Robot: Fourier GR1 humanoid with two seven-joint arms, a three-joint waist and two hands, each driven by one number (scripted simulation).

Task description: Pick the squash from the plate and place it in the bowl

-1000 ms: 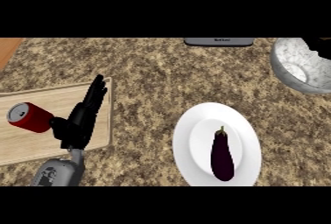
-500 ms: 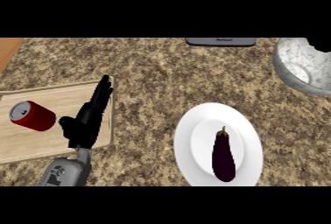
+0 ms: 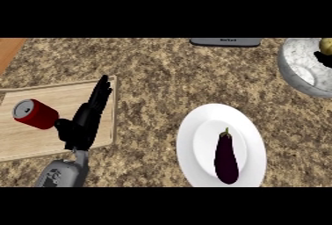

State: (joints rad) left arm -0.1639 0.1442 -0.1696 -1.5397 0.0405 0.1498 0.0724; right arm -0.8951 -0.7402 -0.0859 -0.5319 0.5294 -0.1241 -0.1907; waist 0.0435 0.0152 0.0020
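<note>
No legible text, only a blurred mark on the dark device (image 3: pixel 225 41)

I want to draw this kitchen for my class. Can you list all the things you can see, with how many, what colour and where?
Eggplant: one, dark purple with a green stem, lying on the plate.
Plate: one, white, lower right of the counter.
Bowl: one, grey and speckled, upper right corner, partly cut off by the edge.
Can: one, red with a silver top, standing on the cutting board.
Cutting board: one, light wood, at the left.
Dark grey object: one, top edge, only partly in view.
Counter: brown speckled stone.
Left hand: one, black on a grey forearm, fingers straight, over the board beside the can.
</note>
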